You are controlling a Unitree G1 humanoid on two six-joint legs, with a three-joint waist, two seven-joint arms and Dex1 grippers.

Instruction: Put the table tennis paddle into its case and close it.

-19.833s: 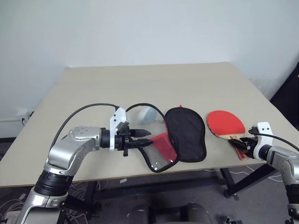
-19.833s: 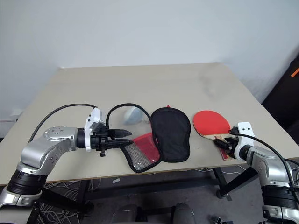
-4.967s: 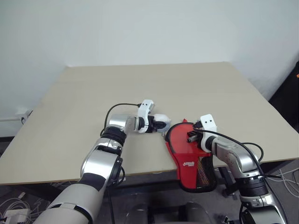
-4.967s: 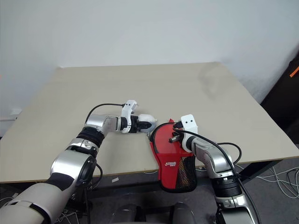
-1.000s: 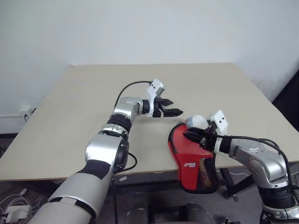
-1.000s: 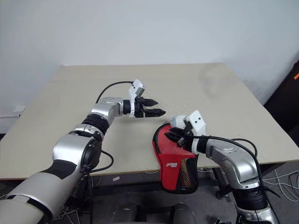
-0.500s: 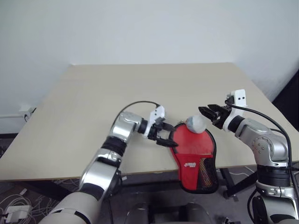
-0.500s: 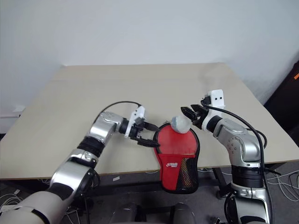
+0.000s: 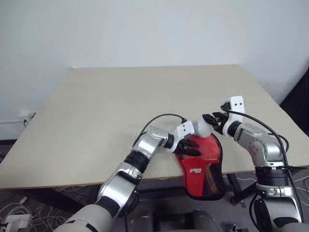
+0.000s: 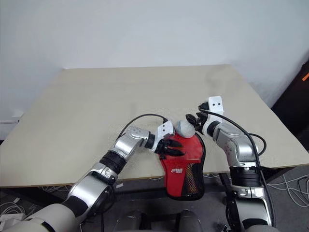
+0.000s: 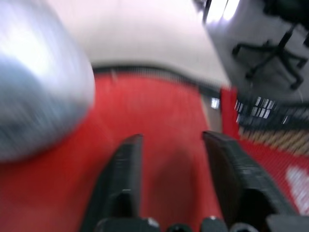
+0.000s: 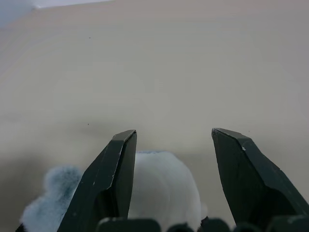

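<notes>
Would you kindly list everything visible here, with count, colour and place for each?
table: one, beige, stands against a white wall.
case: one, red with a white logo and black mesh pocket, at the table's near edge, its narrow end hanging over the edge.
ball: one, whitish-grey, at the far rim of the case.
office chair: one, black, on the floor, seen in the left wrist view.
left gripper: one, black fingers apart, over the case's red top.
right gripper: one, black fingers apart on either side of the ball.
</notes>
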